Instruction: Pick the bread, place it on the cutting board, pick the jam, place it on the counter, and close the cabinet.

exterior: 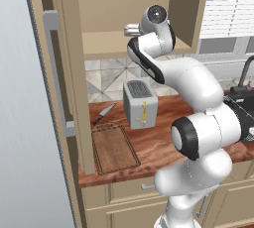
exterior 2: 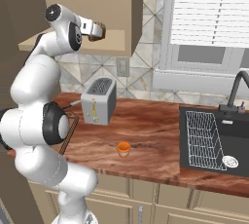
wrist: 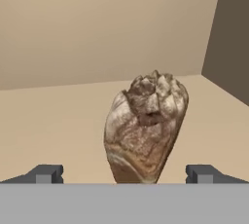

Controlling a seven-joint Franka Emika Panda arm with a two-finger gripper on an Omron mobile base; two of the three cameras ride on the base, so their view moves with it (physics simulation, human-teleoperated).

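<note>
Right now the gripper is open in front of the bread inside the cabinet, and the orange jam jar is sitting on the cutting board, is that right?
Not quite. The jam sits on the bare counter, to the right of the toaster, as the right base view shows. The cutting board holds nothing. The rest stands: the gripper is open before the bread in the cabinet.

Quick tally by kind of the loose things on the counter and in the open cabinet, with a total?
Bread: 1, on the cabinet shelf
Jam jar: 1, on the counter
Toaster: 1
Knife: 1
Cutting board: 1
Total: 5
</note>
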